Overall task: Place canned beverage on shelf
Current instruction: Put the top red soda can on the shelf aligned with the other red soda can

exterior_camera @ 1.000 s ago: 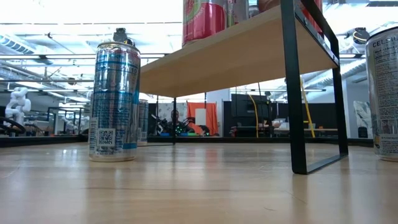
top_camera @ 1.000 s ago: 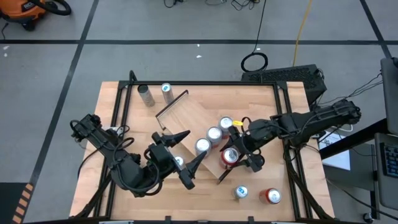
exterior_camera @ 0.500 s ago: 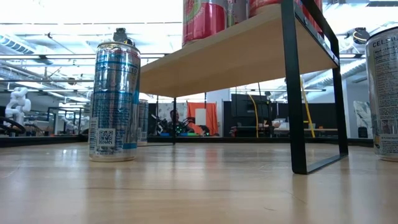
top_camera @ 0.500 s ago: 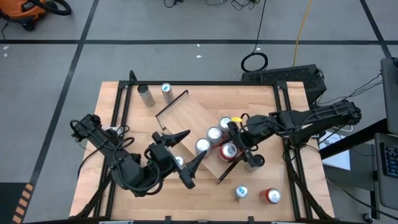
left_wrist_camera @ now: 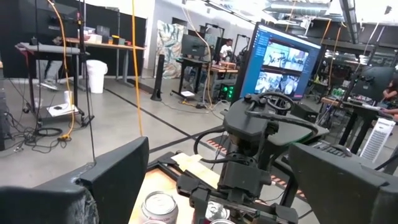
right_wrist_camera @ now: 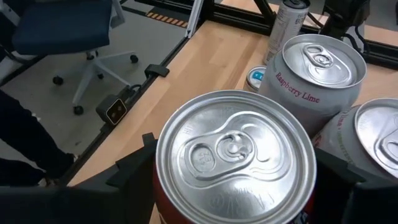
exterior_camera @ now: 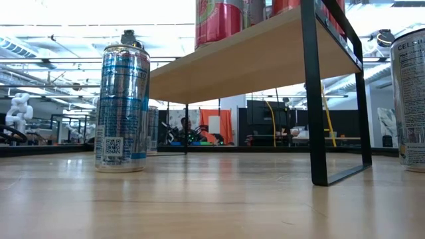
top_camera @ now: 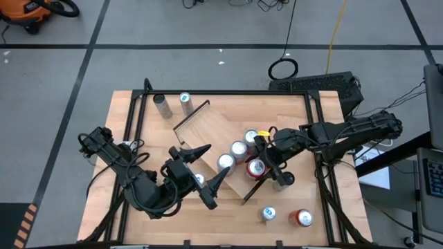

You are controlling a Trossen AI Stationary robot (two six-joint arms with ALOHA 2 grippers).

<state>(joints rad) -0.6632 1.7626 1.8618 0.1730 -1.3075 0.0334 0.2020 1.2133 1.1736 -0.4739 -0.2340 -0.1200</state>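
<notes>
The shelf [top_camera: 211, 135], a light-wood board with black end rails, stands slantwise mid-table. On its right part stand three silver cans [top_camera: 239, 149] and a red can [top_camera: 255, 169], all upright. My right gripper [top_camera: 260, 173] reaches in from the table's right and is shut on the red can [right_wrist_camera: 233, 155]. My left gripper [top_camera: 216, 160] hovers open and level above the shelf's near-left edge, touching nothing. In the low view the shelf [exterior_camera: 252, 60] shows from beneath, with can bottoms along its top edge. My right gripper pinches the red can's side wall [right_wrist_camera: 160, 196] just under the top rim, one finger [right_wrist_camera: 134, 171] on each side. The fingers slant down from the table's right. The can is upright over the shelf's right end; whether its base touches the board is hidden.
A silver-and-blue can [top_camera: 264, 213] and a red one [top_camera: 301, 218] stand on the table near the front right. Two more cans [top_camera: 183, 99] stand at the far left. Another can [top_camera: 199, 180] sits under my left gripper. The tabletop's black frame [top_camera: 128, 131] runs along the sides.
</notes>
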